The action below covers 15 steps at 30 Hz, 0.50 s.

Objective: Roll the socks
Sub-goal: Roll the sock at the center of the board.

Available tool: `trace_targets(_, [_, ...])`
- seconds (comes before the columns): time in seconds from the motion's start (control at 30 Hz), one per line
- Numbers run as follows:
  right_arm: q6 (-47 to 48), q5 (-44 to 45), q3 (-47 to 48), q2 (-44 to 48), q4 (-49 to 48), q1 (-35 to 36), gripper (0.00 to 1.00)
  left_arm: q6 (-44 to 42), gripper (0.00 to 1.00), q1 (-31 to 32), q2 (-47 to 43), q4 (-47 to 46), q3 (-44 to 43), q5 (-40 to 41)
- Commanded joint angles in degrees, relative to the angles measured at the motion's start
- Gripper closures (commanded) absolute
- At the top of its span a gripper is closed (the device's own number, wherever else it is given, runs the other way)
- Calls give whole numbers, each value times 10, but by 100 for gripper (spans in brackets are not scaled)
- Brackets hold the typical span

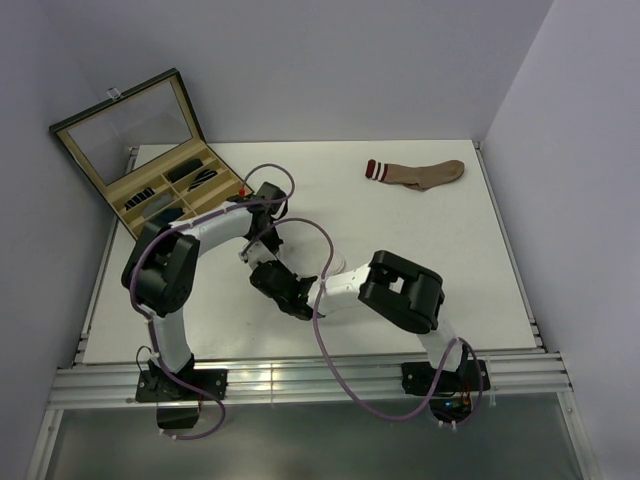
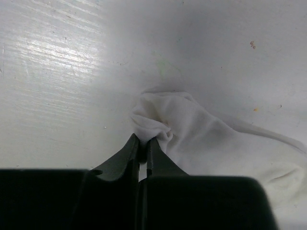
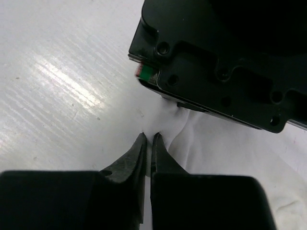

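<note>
Crumpled white sock (image 2: 206,136) near middle of table (image 1: 450,240); left gripper (image 2: 142,143) and right gripper (image 3: 148,140) each pinch it, jaws almost closed.

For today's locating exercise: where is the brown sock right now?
In the top view, the brown sock lies flat at the far right of the table, opposite the open case at the far left.

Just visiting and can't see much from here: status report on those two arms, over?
Left end effector shut on white sock, bunched edge. Right end effector shut on same sock. Brown sock flat at far side. Left wrist housing crowds the right.
</note>
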<state>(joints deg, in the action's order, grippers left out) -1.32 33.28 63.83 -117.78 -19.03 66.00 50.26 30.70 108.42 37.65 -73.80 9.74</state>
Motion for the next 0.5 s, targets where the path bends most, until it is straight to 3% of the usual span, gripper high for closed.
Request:
trace_targets(0.0, [-45,-87,-19,3,84,-39,100,10,86,0,-20,1,31,-48])
trace_targets(0.23, [-55,-256,-60,69,88,-86,100,37,70,-34,-70,-41,69,-68])
trace_targets(0.47, [-86,-420,-96,107,71,-147,100,82,35,-69,-143,-107,129,-86])
